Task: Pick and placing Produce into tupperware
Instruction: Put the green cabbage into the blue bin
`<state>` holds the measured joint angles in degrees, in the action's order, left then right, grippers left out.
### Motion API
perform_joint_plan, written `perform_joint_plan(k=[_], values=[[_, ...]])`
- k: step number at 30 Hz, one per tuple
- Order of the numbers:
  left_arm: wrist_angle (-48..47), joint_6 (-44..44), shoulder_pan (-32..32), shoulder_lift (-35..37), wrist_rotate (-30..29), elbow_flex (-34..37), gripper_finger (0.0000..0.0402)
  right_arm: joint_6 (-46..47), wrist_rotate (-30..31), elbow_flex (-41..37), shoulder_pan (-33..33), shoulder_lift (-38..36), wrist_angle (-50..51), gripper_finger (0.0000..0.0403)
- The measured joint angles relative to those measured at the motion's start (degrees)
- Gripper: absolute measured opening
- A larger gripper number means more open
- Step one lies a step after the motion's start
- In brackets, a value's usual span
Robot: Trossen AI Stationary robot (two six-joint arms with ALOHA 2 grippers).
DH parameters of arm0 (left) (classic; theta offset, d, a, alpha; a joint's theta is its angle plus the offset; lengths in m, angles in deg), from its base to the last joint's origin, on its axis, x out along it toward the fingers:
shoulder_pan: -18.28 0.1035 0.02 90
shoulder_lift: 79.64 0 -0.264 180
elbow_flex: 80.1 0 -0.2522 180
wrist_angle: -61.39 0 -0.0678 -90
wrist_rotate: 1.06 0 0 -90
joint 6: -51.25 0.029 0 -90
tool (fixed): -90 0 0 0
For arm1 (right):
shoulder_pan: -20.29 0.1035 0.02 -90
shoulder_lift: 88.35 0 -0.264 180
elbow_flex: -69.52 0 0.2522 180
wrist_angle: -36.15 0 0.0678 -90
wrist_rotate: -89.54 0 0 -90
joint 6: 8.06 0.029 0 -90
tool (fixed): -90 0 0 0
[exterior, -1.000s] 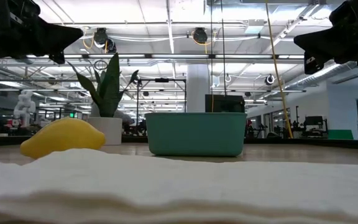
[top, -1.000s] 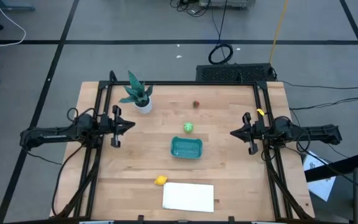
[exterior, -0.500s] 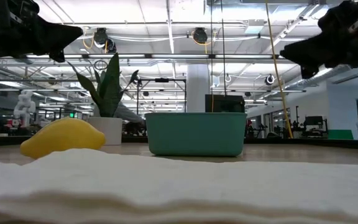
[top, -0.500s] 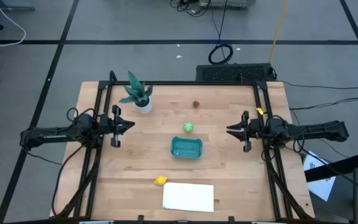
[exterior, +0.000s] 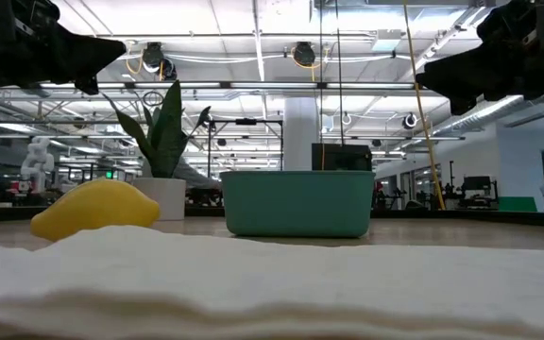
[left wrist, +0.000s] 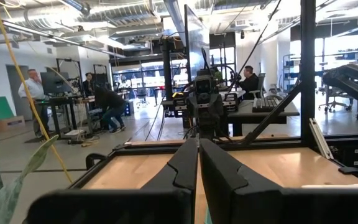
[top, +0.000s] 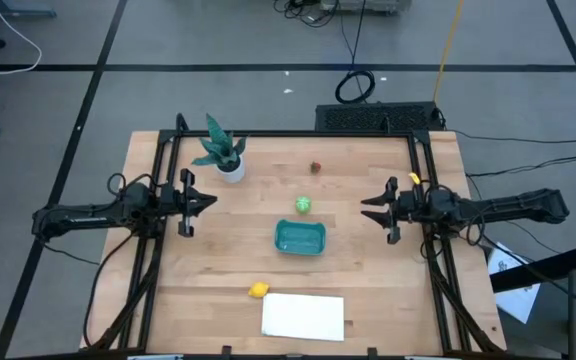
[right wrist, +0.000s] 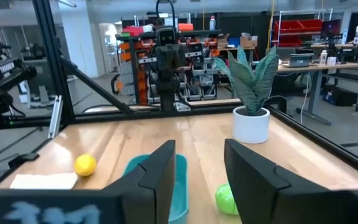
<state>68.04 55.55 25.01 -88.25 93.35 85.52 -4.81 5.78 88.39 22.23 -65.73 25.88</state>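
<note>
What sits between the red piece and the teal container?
The green ball, seen in the high view, lies on the wood between the red piece and the teal container, close to the container's rim.

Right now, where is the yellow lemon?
In the high view the yellow lemon lies near the table's front edge, touching no hand, just left of the white sheet.

A small teal-green rectangular plastic container (top: 299, 237) sits mid-table, empty. A light green ball (top: 303, 205) lies just behind it, a tiny dark red piece (top: 316, 167) near the far edge, a yellow lemon-like piece (top: 258, 290) near the front edge.
</note>
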Motion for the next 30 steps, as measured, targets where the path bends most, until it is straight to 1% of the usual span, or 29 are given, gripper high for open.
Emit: perform_joint_plan(k=[13, 19, 24, 30], values=[[-0.04, -0.12, 0.01, -0.01, -0.01, 0.00, 0.0026, -0.53, 0.00, 0.09, 0.00, 0.67, -0.13, 0.0006], [-0.04, -0.12, 0.00, -0.01, -0.01, 0.00, 0.0026, -0.51, 0.00, 0.09, 0.00, 0.75, -0.56, 0.0002], [-0.04, -0.10, -0.01, -0.01, 0.01, 0.00, 0.0026, -0.55, -0.02, 0.11, -0.18, 1.65, -4.09, 0.0001], [-0.02, -0.10, 0.01, -0.01, 0.01, 0.00, 0.0026, 0.44, -0.04, 0.43, -2.70, 3.60, -6.29, 0.0000]])
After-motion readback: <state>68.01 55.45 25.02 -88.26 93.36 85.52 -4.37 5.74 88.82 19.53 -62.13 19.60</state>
